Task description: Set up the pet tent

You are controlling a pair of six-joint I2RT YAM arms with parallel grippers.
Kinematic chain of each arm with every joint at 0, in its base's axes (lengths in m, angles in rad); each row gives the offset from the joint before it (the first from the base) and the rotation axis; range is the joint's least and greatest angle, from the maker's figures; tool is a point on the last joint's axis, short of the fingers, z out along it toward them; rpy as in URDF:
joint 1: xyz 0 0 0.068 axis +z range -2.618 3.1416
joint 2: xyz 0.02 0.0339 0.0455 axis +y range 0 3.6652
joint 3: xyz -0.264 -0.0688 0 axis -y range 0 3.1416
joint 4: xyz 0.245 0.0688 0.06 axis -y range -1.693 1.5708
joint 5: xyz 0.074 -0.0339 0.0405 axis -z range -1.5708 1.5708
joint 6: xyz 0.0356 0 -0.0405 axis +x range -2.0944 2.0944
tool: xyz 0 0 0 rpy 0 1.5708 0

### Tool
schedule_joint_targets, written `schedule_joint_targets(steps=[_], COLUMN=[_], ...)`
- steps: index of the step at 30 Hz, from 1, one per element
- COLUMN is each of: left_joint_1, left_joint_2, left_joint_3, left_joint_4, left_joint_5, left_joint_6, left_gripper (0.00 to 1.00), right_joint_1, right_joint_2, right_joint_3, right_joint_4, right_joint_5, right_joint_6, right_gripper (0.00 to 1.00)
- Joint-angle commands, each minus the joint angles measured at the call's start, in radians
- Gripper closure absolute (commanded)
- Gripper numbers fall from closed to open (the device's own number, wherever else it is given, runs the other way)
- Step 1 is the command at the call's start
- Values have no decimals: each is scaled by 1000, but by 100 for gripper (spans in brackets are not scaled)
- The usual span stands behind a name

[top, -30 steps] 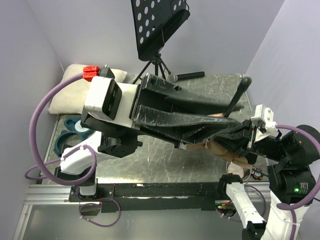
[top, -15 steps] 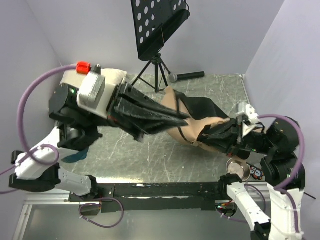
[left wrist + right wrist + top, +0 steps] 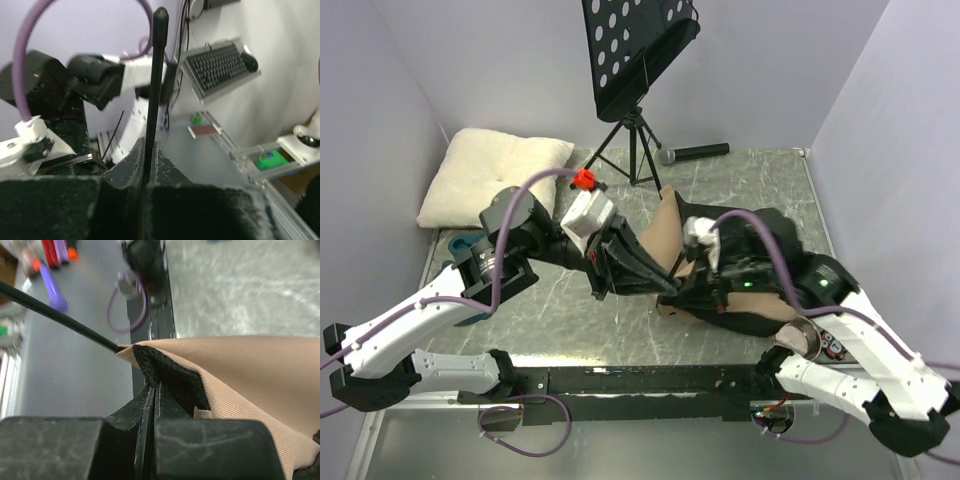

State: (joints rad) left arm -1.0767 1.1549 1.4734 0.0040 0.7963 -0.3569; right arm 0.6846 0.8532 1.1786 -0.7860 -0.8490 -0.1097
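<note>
Lying collapsed in the middle of the table, the tent sits between your two arms. A tan flap stands up on its left side, and the black lining spreads to the right, partly under your right arm.

Left wrist view: your left gripper is pressed together on a thin black pole. The pole rises straight up out of the fingers, and its rounded tip is at the top of the view.

Right wrist view: your right gripper is pinched on a corner of the tent. The black lining is caught between the fingers, with tan fabric folding away to the right. A pole leaves that corner toward the upper left.

Top view: both grippers meet the tent on its near side, left arm from the left, right arm from the right. You cannot tell from this view exactly where the fingertips sit in the fabric.

Surroundings:
- Pillow at the far left corner, well apart from the tent.
- Perforated stand on a tripod behind the tent.
- Microphone lying beside the tripod.
- Metal bowl at the near right edge, by the right arm.
- Teal object at the left, partly hidden by the left arm.
</note>
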Motion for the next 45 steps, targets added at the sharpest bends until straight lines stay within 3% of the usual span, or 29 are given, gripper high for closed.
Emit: schedule_joint_targets(steps=[1, 8, 9, 11, 13, 15, 17, 20, 23, 36, 41, 43, 45], left_joint_1=[63, 165, 175, 190, 204, 210, 215, 219, 219, 219, 218, 219, 219], left_joint_2=[-12, -64, -73, -89, -98, -100, -96, -100, -100, -55, -47, -49, -49], left_joint_3=[-129, -269, -283, -317, -334, -335, -338, -352, -364, -354, -349, -349, -349], left_joint_4=[-265, -275, -271, -265, -263, -280, -300, -309, -305, -303, -305, -305, -311], left_joint_5=[89, 176, 179, 181, 187, 188, 193, 196, 193, 188, 189, 187, 182], left_joint_6=[52, 7, 1, -14, -20, -7, 6, 12, 15, 44, 52, 49, 56], left_gripper=[99, 99, 99, 99, 99, 99, 99, 99, 99, 99, 99, 99, 99], right_joint_1=[95, 112, 113, 113, 112, 112, 113, 112, 113, 110, 112, 112, 112], right_joint_2=[0, 18, 21, 23, 15, 10, 6, -6, -3, 106, 135, 132, 132], right_joint_3=[21, -2, 1, 12, 21, 32, 52, 85, 110, 199, 217, 210, 205], right_joint_4=[162, 143, 142, 140, 142, 134, 126, 140, 186, 404, 416, 419, 424], right_joint_5=[34, 21, 21, 28, 41, 44, 39, 36, 21, 57, 45, 44, 44], right_joint_6=[-106, -205, -209, -214, -208, -197, -177, -133, -46, 297, 315, 308, 311], right_gripper=[100, 97, 81, 74, 57, 48, 33, 21, 16, 19, 33, 52, 80])
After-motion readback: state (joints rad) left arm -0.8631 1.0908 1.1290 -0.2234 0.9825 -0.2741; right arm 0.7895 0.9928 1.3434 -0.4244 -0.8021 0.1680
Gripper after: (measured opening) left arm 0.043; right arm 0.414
